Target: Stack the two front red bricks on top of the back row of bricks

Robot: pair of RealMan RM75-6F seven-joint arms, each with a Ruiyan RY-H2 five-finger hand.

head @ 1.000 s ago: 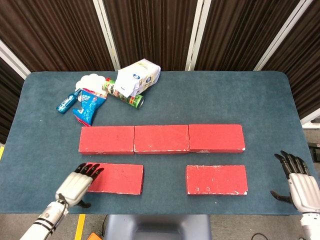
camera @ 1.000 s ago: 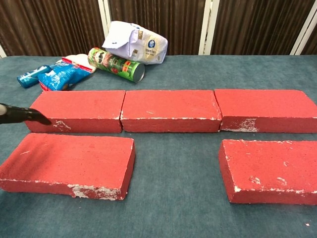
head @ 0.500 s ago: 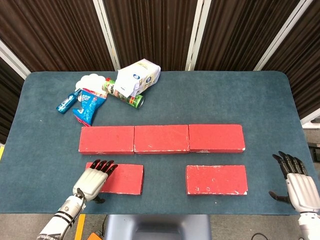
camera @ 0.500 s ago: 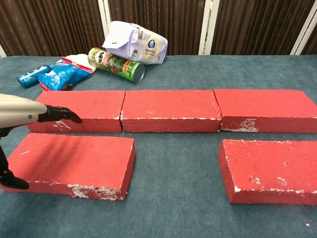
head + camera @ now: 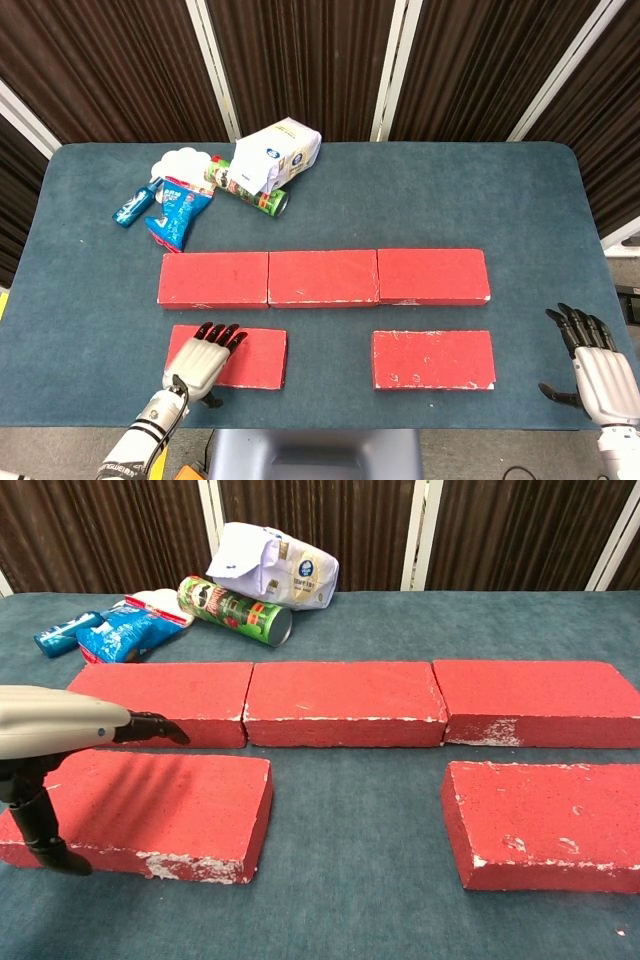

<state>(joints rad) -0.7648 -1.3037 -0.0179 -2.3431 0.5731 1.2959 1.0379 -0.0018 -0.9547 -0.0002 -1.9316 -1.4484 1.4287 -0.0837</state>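
**Left hand spread over the front left brick**

The landmark is the back row of bricks [image 5: 323, 277], three red bricks laid end to end across the blue tabletop [image 5: 520, 210]. Just in front of the row's left end lies the front left brick [image 5: 250, 357], flat and apart from the row. The left hand [image 5: 203, 359] hangs over that brick's left part, fingers extended toward the row and holding nothing; in the chest view its thumb [image 5: 40, 830] points down at the brick's near left edge, and whether it touches cannot be told. In front of the row's right end lies the front right brick [image 5: 433, 359], also flat. The right hand [image 5: 598, 365] is well to the right of that brick, near the tabletop's edge, fingers spread and empty.
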